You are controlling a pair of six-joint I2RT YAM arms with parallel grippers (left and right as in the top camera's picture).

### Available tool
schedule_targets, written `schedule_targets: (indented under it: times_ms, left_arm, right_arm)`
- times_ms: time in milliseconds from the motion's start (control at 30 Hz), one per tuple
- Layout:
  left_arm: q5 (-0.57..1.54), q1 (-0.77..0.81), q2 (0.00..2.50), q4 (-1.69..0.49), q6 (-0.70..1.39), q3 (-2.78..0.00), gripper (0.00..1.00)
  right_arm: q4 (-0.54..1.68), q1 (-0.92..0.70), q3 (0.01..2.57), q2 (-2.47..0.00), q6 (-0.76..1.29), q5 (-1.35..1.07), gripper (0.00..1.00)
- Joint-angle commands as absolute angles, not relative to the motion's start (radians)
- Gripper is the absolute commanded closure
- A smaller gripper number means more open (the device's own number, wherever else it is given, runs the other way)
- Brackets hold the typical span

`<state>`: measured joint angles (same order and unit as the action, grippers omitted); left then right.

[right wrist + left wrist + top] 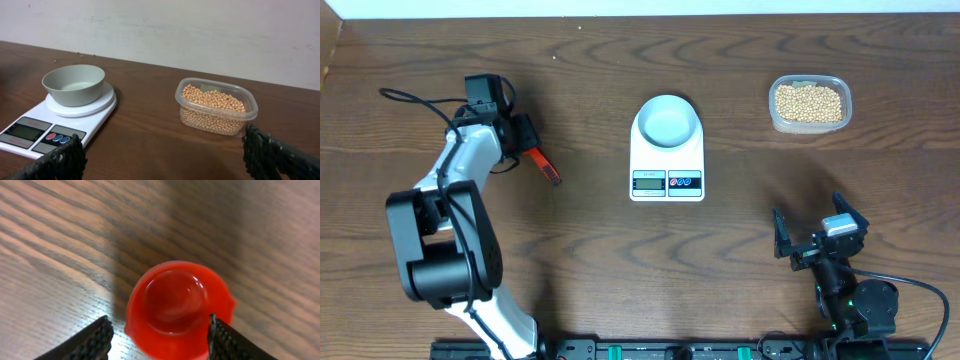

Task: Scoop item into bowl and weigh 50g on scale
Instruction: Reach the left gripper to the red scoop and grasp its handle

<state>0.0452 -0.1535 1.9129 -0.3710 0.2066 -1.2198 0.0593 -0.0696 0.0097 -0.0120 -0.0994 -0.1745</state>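
Observation:
The white bowl (pixel 666 122) stands empty on the white scale (pixel 650 160) at the table's middle. The tan beans (pixel 809 102) fill a clear plastic tub (pixel 775 112) at the back right. My left gripper (pixel 525 140) is open at the left, its fingers (pixel 157 340) on either side of a red scoop (pixel 175 300), which lies on the table (pixel 545 166). My right gripper (pixel 812 226) is open and empty at the front right. In the right wrist view its fingers (pixel 165 160) face the bowl (pixel 74 84), the scale (pixel 35 114) and the beans (pixel 212 102).
The scale's display and buttons (pixel 666 182) face the front edge. A pale wall (pixel 200 35) rises behind the table's far edge. Bare brown wood lies between the scale and the tub.

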Motion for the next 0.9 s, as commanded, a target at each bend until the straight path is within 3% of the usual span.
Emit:
schedule_targets:
  times_ms: [0, 533, 733, 833, 867]
  left_arm:
    - [0.033, -0.154, 1.942, -0.355, 0.195, -1.230, 0.44]
    - [0.033, -0.154, 2.014, -0.334, 0.196, -1.229, 0.57]
    - [0.033, -0.154, 2.022, -0.334, 0.196, -1.229, 0.74]
    - [0.033, -0.154, 2.022, -0.335, 0.196, -1.229, 0.93]
    - [0.033, -0.154, 2.017, -0.336, 0.197, -1.229, 0.93]
  right_arm:
    - [0.060, -0.073, 0.005, -0.005, -0.113, -0.167, 0.01]
    - [0.060, -0.073, 0.005, -0.005, -0.113, -0.167, 0.01]
    - [0.060, -0.073, 0.005, -0.005, -0.113, -0.167, 0.01]
    - [0.060, -0.073, 0.005, -0.005, -0.113, -0.167, 0.01]
    - [0.060, -0.073, 0.005, -0.005, -0.113, -0.167, 0.01]
